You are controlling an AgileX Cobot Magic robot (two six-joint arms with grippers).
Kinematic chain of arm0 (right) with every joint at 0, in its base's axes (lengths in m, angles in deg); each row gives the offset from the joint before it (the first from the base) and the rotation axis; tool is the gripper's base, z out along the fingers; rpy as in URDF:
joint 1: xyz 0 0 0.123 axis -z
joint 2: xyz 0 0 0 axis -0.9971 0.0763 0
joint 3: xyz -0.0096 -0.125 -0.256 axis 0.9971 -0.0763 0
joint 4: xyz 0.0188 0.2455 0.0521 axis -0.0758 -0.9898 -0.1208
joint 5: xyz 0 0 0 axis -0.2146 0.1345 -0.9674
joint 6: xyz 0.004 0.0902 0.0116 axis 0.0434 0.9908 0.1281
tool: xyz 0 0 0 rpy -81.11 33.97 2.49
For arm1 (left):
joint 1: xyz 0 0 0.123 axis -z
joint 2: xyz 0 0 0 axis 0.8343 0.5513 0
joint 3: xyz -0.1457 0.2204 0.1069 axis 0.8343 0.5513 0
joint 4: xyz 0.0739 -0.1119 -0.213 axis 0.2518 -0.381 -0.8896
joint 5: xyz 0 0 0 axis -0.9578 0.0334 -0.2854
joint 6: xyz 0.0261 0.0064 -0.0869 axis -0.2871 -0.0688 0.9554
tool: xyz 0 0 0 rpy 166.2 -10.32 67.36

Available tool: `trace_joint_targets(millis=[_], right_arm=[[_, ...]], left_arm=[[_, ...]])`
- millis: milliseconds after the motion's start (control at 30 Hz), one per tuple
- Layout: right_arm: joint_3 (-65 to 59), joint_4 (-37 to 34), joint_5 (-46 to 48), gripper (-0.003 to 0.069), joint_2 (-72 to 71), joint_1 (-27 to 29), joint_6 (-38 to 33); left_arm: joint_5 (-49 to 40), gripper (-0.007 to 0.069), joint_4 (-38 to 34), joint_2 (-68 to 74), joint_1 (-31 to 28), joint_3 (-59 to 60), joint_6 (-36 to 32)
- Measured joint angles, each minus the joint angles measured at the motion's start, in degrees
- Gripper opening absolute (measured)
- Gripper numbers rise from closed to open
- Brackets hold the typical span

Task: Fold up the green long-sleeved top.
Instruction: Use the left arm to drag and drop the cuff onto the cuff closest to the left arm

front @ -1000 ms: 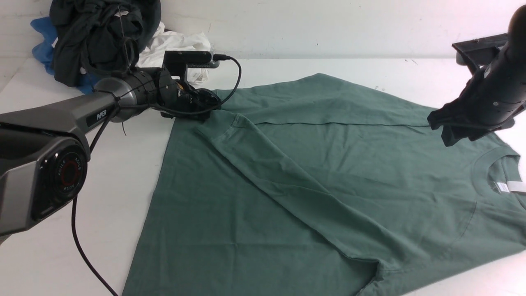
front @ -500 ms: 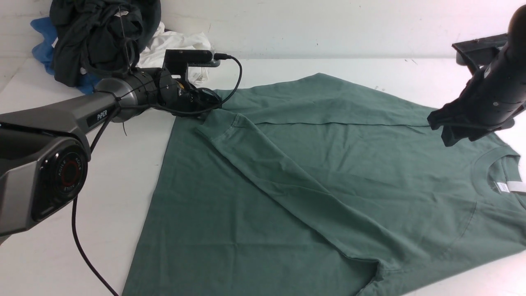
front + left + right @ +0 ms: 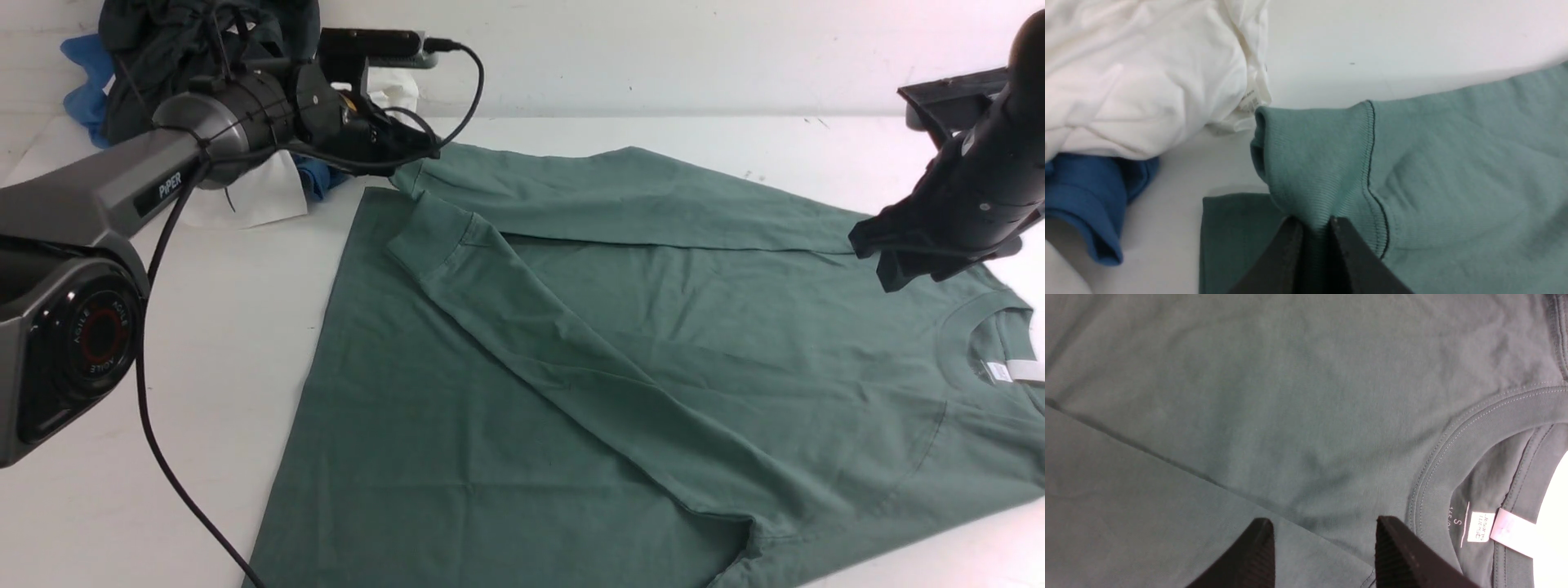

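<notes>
The green long-sleeved top (image 3: 653, 343) lies spread on the white table (image 3: 204, 367), its ribbed collar (image 3: 963, 318) to the right. One sleeve (image 3: 571, 351) is folded slantwise across the body. My left gripper (image 3: 420, 151) is shut on the ribbed cuff (image 3: 1310, 163) of the far sleeve and holds it raised off the table at the back left; the left wrist view shows cuff fabric pinched in the left gripper (image 3: 1314, 220). My right gripper (image 3: 886, 261) hovers open above the top near the collar (image 3: 1453, 457), and nothing sits inside the right gripper (image 3: 1325, 524).
A heap of clothes lies at the back left: a dark garment (image 3: 204, 49), a white one (image 3: 253, 196) and a blue one (image 3: 82, 65). The white garment (image 3: 1147, 73) and blue garment (image 3: 1086, 196) lie close beside the held cuff. A wall stands behind the table.
My left gripper has shut on the far sleeve's cuff and risen with it almost straight up, pulling the sleeve's end along. The right arm has not moved.
</notes>
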Motion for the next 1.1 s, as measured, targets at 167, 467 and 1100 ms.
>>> trace_joint_targets(millis=[167, 467, 1100], right_arm=[[0.0, -1.06, -0.06, 0.0325, 0.0, 0.0, -0.84], [0.0, -0.76, -0.66, 0.0325, 0.0, 0.0, -1.38], [0.0, 4.18, 0.93, 0.0325, 0.0, 0.0, -1.43]], left_arm=[[-6.21, 0.0064, -1.24, -2.44, 0.0, -4.55, -0.2], [-18.85, 0.0064, -3.91, -5.75, 0.0, -11.25, -0.81], [-42.54, 0.0064, -3.66, -15.91, 0.0, 3.81, -4.51]])
